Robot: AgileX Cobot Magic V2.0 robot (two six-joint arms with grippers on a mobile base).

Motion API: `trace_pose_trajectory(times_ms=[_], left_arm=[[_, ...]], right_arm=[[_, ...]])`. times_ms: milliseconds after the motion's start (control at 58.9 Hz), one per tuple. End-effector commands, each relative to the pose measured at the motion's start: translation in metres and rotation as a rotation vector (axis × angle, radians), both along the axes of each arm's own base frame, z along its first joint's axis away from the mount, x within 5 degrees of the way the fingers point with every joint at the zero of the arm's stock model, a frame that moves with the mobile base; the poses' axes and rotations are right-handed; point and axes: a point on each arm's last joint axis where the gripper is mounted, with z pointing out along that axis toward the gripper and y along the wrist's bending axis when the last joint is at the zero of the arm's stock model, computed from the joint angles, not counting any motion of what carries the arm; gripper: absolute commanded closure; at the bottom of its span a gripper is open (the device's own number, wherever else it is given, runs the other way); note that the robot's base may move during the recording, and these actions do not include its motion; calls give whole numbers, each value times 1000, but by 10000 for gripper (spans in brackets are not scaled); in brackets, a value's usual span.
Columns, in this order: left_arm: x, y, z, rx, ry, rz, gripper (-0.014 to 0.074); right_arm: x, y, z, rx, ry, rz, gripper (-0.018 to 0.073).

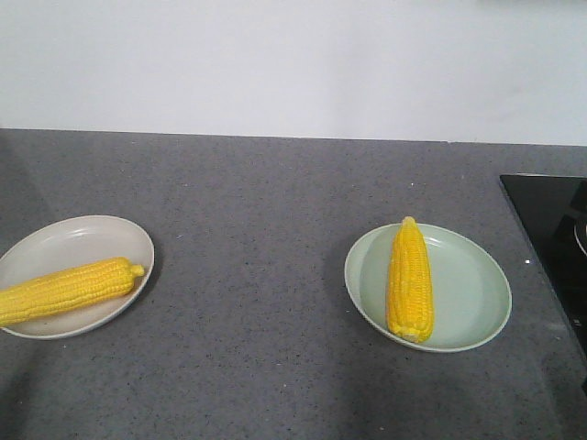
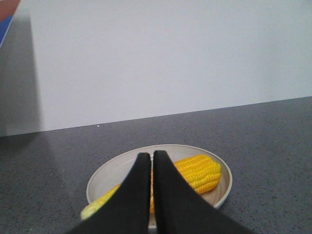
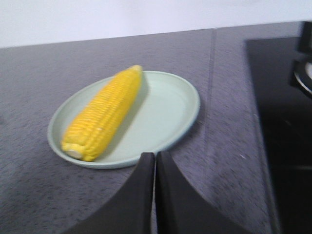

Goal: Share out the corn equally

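Observation:
One cob of yellow corn (image 1: 64,290) lies across a beige plate (image 1: 83,236) at the left, its tip pointing right. A second cob of corn (image 1: 410,279) lies on a pale green plate (image 1: 472,289) at the right, tip pointing away. Neither gripper shows in the front view. In the left wrist view my left gripper (image 2: 151,155) is shut and empty, held level just short of the beige plate (image 2: 122,163) and its corn (image 2: 200,171). In the right wrist view my right gripper (image 3: 155,154) is shut and empty, just short of the near rim of the green plate (image 3: 170,105), whose corn (image 3: 105,112) lies to the left.
The plates rest on a grey speckled counter (image 1: 257,211) against a white wall. A black cooktop (image 1: 550,229) sits at the counter's right edge, close to the green plate. A red and blue object (image 2: 6,14) shows at the top left corner of the left wrist view.

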Motion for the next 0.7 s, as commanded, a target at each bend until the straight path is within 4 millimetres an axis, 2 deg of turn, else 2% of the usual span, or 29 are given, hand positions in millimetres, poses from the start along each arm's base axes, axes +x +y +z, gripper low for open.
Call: trace_pose_trajectory(times_ms=[0,85,238,373,679], left_arm=[[-4,-2,17,-10,-109,-30,602],[-4,-2,17,-10,-109,-30,602],[-4,-2,16,-10,-108,-29,602],[-4,-2,16,-10,-108,-30,602],[-4,-2,16,-9,-108,-29,602]], right_arm=[[-4,-6,5,67,-142,-79,562],[-8,-8,-2,87,-211,-100,561],[-3,-5,-14,58,-388,-57,561],[-4,-4,-6,4,-468,-40,561],[-4,-4,-7,-25,-459,-41,561]])
